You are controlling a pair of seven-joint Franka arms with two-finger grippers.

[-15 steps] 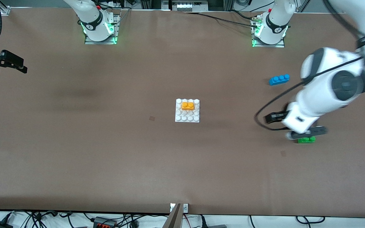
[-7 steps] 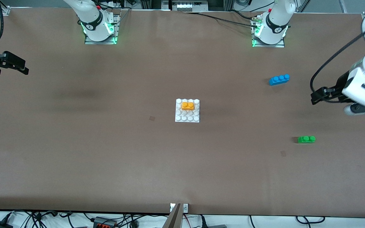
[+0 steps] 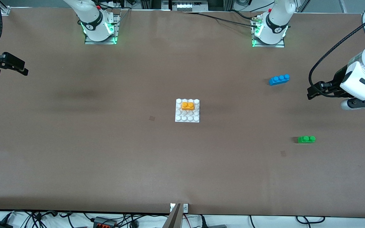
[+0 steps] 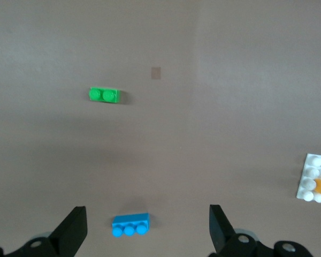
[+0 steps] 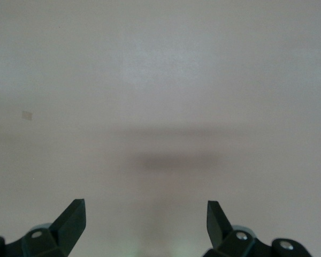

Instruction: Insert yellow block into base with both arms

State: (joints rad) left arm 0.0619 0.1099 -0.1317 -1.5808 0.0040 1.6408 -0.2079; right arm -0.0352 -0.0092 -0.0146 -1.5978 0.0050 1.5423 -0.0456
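**Yellow block sits on base as both arms stand clear**

The yellow block [image 3: 188,105] rests on the base [image 3: 187,118] at mid-table, set on the stud rows away from the front camera, level and square to the grid. The left tool [image 4: 144,233] hangs over bare table at the left arm's end, its jaws spread wide and empty. The right tool [image 5: 144,227] hangs over bare table at the right arm's end, likewise wide open and holding nothing. Neither tool touches block or base.

A blue brick [image 3: 279,79] lies toward the left arm's end, farther from the front camera than the base. A green brick [image 3: 306,139] lies nearer the camera at the same end. Both are well apart from the base.

By the look of it, the insertion is done and the task stands at its close. Whether the block is pressed fully home cannot be told from this height. If it is not, the next move calls for one tool to steady the base while the other presses straight down on the block's studs.
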